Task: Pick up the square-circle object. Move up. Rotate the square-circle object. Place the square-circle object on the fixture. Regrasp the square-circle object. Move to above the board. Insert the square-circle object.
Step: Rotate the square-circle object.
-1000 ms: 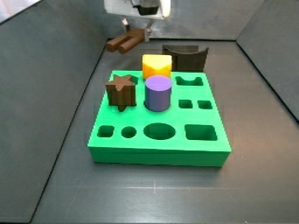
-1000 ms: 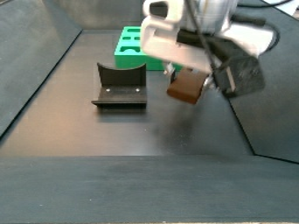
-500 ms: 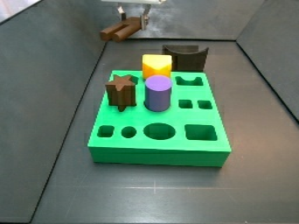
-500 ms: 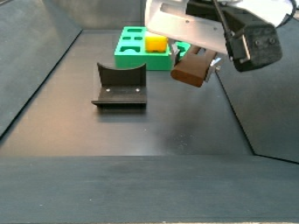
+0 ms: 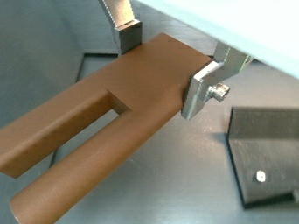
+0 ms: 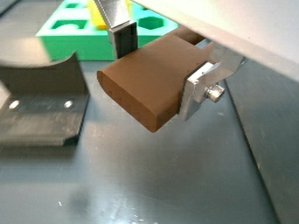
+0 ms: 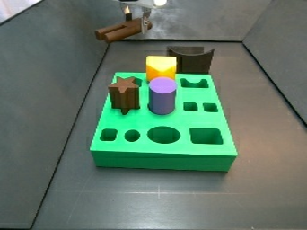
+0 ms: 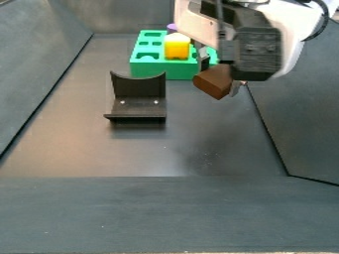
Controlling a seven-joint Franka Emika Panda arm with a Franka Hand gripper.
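The claw (image 5: 170,63), raised above the floor beside the fixture (image 8: 135,97), grips the square-circle object (image 5: 111,122) between its silver fingers (image 5: 205,87), the peg lying tilted across them.

a lab test cell: a bare dark floor (image 8: 159,149) walled by plain grey panels (image 7: 48,81), with nothing homely about. a green board (image 7: 162,135) of shaped holes holds bright test pegs, a dark fixture (image 8: 135,97) stands on the floor, and the gripper (image 8: 219,55) hangs above the floor beside it, clamping a brown peg (image 8: 215,81).
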